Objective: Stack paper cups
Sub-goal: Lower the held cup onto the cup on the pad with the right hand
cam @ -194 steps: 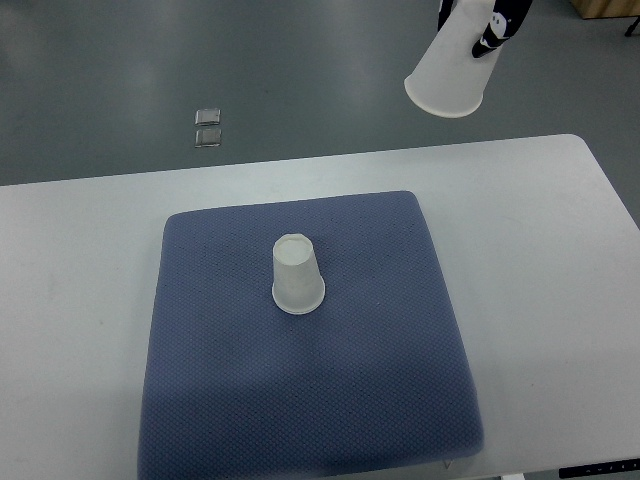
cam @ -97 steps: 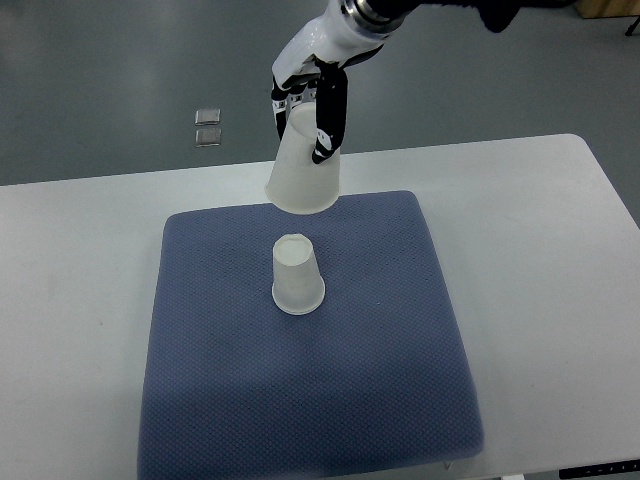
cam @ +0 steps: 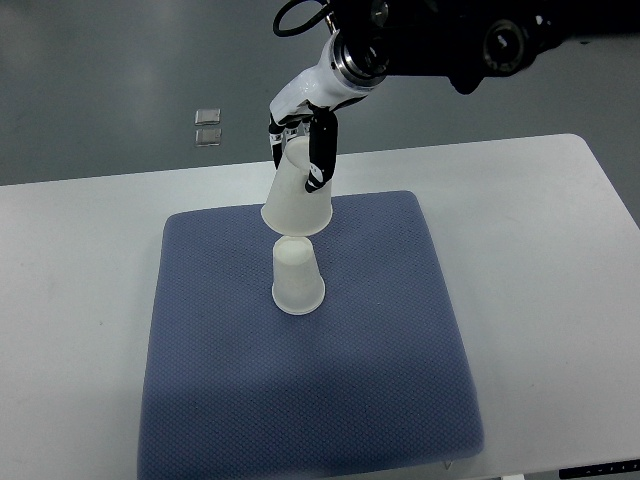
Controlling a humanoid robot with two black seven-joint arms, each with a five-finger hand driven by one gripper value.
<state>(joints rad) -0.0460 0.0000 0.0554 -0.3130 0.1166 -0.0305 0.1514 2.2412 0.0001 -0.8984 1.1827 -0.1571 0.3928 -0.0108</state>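
Above the upside-down standing cup, right hand clasped around inverted paper cup.

The right arm is showing as a bulky black body along the top of the view, its casing glossy and catching small highlights; round joint housings are standing out on it, one ringed in silver metal near the wrist; a thin black cable is looping out at its upper left end; the hand is wearing a white shell across its back; the fingers are showing as slim and black, with small white patches at the joints.
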